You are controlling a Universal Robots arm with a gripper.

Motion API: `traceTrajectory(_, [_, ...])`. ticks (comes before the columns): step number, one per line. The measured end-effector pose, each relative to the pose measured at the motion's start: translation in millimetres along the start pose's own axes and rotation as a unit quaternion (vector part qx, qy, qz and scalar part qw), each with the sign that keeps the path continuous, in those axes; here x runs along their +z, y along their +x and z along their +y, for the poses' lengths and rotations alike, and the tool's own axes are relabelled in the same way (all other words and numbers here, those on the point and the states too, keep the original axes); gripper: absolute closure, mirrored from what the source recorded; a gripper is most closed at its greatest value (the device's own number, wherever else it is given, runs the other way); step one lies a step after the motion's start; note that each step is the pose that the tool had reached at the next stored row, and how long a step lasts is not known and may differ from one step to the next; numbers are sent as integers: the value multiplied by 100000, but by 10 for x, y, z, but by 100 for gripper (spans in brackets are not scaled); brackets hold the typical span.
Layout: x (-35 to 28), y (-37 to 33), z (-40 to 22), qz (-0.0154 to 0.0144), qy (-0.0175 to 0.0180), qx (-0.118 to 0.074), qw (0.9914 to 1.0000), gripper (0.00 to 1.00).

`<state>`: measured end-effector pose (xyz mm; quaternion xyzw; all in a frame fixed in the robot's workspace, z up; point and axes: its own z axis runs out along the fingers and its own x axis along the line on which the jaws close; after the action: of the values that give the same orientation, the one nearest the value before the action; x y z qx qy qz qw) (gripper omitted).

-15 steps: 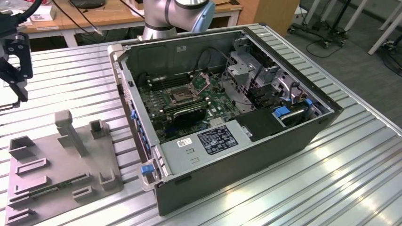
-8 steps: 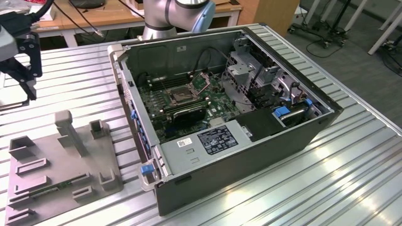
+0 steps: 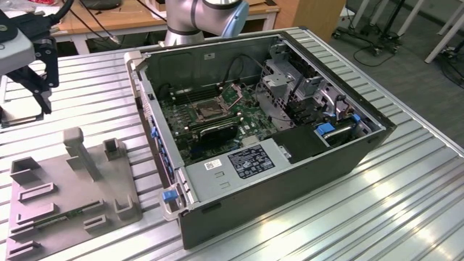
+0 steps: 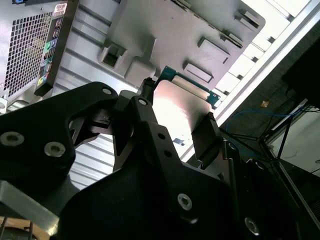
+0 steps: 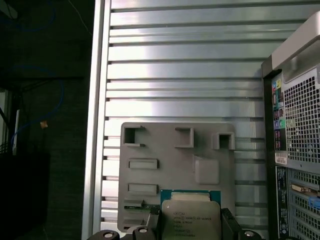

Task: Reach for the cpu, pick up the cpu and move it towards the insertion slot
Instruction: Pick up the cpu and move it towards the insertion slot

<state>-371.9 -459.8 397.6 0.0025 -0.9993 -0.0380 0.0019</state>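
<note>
The cpu [image 5: 190, 216], a thin square chip with a pale metallic face and a green rim, sits between my black fingers [image 5: 228, 221]. My gripper [image 5: 190, 225] is shut on it. In the second wrist view the cpu [image 4: 181, 102] shines between the same fingers, with the gripper [image 4: 176, 114] lifted off the grey fixture plate [image 4: 165, 35]. In the exterior view my gripper [image 3: 29, 106] hangs at the exterior view's far left, above the table. The insertion slot [image 3: 208, 110], a dark socket in a silvery frame, lies inside the open computer case [image 3: 290, 163], well to the exterior view's right of the gripper.
The grey fixture plate [image 3: 73, 185] with raised blocks and a green memory stick [image 3: 62, 217] lies on the ribbed metal table [image 3: 377, 206]. The case's rear panel [image 5: 300, 115] stands close beside the plate. The table edge [image 5: 97, 125] runs along the plate's other side.
</note>
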Motion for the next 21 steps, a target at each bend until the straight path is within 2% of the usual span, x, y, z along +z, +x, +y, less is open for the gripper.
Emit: traceTrajectory(21, [0, -244, -1, 6, 6, -1, 100000, 46])
